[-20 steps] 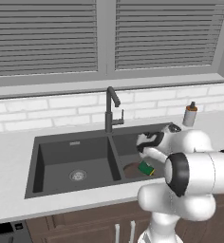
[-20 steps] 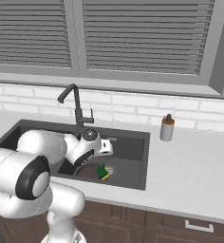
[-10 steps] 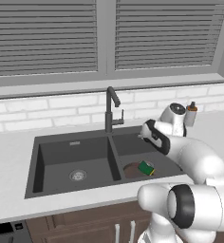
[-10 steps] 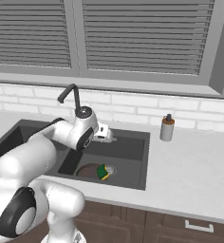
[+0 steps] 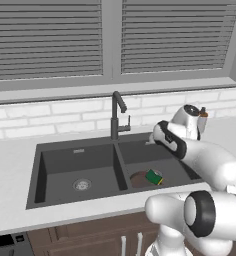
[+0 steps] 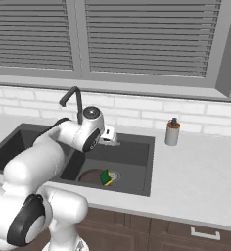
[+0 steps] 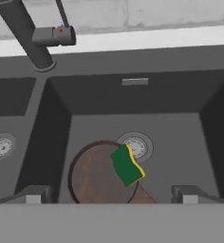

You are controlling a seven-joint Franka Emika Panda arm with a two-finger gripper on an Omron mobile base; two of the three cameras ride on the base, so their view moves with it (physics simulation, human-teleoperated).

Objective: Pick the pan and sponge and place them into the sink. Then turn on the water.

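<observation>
The dark double-basin sink (image 5: 36,196) (image 6: 148,166) (image 7: 137,102) holds the round brown pan (image 5: 139,179) (image 6: 89,176) (image 7: 92,175) in its right basin. Leaning on the pan's rim beside the drain is the green and yellow sponge (image 5: 154,176) (image 6: 106,177) (image 7: 126,165). Above that basin hangs my gripper (image 6: 112,140) (image 7: 109,195), open and holding nothing, with its fingertips (image 7: 34,194) spread wide over the pan. The dark gooseneck faucet (image 5: 115,116) (image 6: 72,99) (image 7: 27,37) rises behind the divider, to the gripper's left, its thin lever (image 7: 61,18) at its side. No water is running.
A white bottle with a brown cap (image 5: 203,116) (image 6: 172,132) stands on the counter to the right of the sink. The left basin (image 5: 80,172) has only its metal drain. A white brick wall and a window with blinds close off the back.
My hand has risen out of the right basin and moved back toward the faucet. The pan and sponge stay where they lie in the basin. The jaws have remained open.
</observation>
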